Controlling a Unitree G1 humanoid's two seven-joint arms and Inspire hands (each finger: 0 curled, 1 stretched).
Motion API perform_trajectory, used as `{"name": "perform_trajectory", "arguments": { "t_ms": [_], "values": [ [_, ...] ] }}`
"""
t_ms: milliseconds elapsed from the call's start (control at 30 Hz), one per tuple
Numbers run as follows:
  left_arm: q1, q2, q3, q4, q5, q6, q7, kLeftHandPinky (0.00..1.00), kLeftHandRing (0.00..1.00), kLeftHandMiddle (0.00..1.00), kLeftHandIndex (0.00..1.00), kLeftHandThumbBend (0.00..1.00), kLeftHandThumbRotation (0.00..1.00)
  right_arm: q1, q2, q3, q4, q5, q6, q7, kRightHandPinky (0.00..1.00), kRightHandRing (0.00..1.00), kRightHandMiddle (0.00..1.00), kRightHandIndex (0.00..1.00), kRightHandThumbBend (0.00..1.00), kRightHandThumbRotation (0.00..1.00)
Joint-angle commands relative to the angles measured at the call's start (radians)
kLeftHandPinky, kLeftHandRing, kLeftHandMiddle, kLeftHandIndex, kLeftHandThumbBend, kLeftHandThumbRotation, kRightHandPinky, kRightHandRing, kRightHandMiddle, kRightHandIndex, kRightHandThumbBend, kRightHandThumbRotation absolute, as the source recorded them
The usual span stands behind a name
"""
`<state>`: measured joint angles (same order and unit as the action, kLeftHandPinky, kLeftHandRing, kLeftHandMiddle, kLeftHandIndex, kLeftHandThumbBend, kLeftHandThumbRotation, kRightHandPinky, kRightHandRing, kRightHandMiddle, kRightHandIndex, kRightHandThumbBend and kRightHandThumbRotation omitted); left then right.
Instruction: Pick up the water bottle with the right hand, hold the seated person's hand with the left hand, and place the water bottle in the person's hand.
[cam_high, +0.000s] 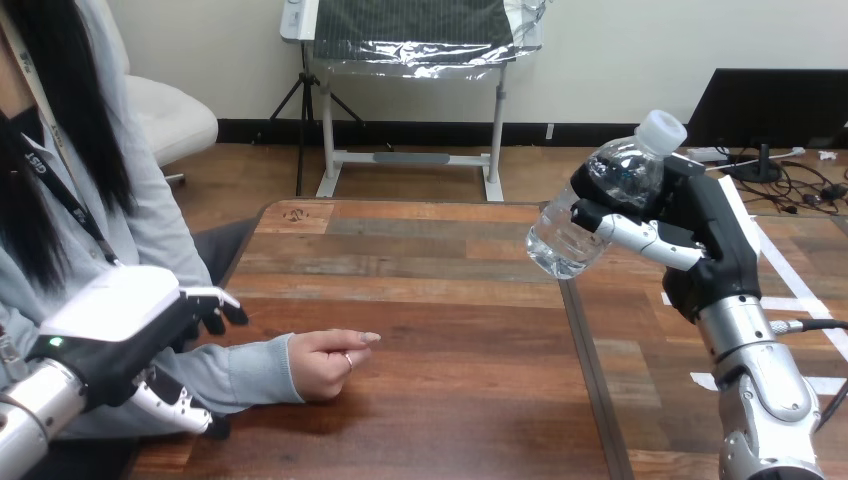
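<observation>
On the bench, at the left, the person's hand rests loosely curled, palm not turned up. My left hand sits over that forearm, behind the wrist, with its fingers spread either side of the sleeve and not closed on it as far as I can see. My right hand is clamped on the water bottle, which is lifted clear of the bench at the right, tilted cap-up and well apart from the person. I reckon the pickup is done; the hold and the handover remain
</observation>
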<state>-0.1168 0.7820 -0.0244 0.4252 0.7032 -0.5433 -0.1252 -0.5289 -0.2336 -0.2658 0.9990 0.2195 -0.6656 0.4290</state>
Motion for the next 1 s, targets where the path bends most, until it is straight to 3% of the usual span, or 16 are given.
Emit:
{"name": "perform_trajectory", "arguments": {
  "t_ms": [0,300,600,967],
  "values": [
    [-0.092,0.030,-0.032,0.047,0.010,-0.010,0.038,0.61,0.64,0.69,0.72,1.00,0.28,-0.023,0.011,-0.009,-0.088,0.033,-0.011,0.009,0.29,0.35,0.43,0.43,0.72,0.00],
    [-0.137,0.027,-0.079,0.134,0.022,-0.028,0.060,0.58,0.61,0.65,0.68,1.00,0.30,0.009,0.022,-0.001,-0.160,0.045,0.013,0.004,0.28,0.34,0.42,0.43,0.73,0.00],
    [-0.163,0.027,-0.114,0.180,0.009,-0.011,0.026,0.56,0.58,0.61,0.65,1.00,0.36,0.040,0.032,0.003,-0.239,0.060,0.054,0.007,0.28,0.34,0.42,0.43,0.72,0.00],
    [-0.177,0.021,-0.142,0.229,0.001,-0.008,0.036,0.53,0.53,0.56,0.60,1.00,0.39,0.069,0.031,0.014,-0.303,0.080,0.073,0.023,0.27,0.33,0.42,0.43,0.70,0.00]
  ]
}}
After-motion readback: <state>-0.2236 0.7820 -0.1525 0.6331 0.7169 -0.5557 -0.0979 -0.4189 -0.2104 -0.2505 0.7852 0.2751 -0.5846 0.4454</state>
